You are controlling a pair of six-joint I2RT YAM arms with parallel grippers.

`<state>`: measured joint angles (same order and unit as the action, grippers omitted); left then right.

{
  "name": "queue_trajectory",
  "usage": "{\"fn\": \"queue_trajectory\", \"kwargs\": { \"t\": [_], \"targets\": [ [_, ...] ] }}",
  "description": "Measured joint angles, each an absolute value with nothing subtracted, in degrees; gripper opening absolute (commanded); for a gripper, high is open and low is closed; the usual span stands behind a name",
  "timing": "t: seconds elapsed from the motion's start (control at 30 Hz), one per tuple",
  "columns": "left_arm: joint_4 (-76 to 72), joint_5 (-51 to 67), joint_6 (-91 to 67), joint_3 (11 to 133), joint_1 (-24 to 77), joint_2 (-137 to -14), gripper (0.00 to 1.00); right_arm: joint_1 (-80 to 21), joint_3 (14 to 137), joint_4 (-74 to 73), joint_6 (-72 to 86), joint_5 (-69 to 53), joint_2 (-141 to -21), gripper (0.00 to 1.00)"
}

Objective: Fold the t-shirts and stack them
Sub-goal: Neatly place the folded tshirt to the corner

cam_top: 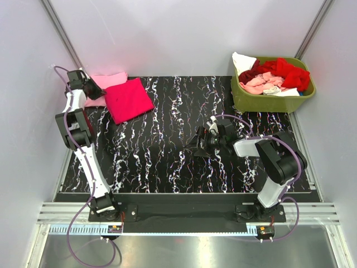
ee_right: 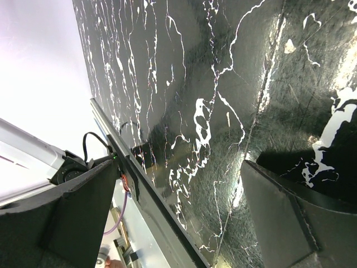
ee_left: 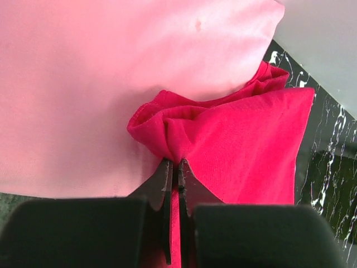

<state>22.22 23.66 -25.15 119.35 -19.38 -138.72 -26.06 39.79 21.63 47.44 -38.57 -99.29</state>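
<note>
Left claw (ee_left: 174,163) clamped on magenta shirt (ee_left: 240,145) edge, atop light pink shirt (ee_left: 100,78); right claw (ee_right: 178,195) open above tabletop (ee_right: 212,67).

Reaching left into the far-left corner.
Pinching magenta t-shirt (ee_left: 240,145) with left gripper (ee_left: 174,163), holding right gripper (ee_right: 178,178) wide mid-worktop.

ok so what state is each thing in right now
bright magenta-pink cloth t-shirt: folded, one edge bunched in the left tool
light pink cloth t-shirt: folded, partly under the magenta one
left tool: shut on the magenta t-shirt
right tool: open, empty, over the black marbled table
olive-green plastic basket: holds crumpled red, salmon and white t-shirts
</note>
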Motion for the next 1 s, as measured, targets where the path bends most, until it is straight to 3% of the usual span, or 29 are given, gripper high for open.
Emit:
{"fn": "queue_trajectory", "kwargs": {
  "t": [0.3,0.63,1.0],
  "targets": [
    [26.0,22.5,-23.3,120.0,-18.8,-136.9,0.00,-25.8,39.8,21.7,47.5,-38.6,-99.3,1.00],
    [34.1,21.5,-20.8,133.6,-18.0,-134.0,0.00,-25.8,39.8,22.3,47.8,-38.7,-99.3,1.00],
    [34.7,20.7,-21.5,139.1,-18.1,-133.8,0.00,-25.8,39.8,22.9,47.9,-38.8,-99.3,1.00]
  ]
}}
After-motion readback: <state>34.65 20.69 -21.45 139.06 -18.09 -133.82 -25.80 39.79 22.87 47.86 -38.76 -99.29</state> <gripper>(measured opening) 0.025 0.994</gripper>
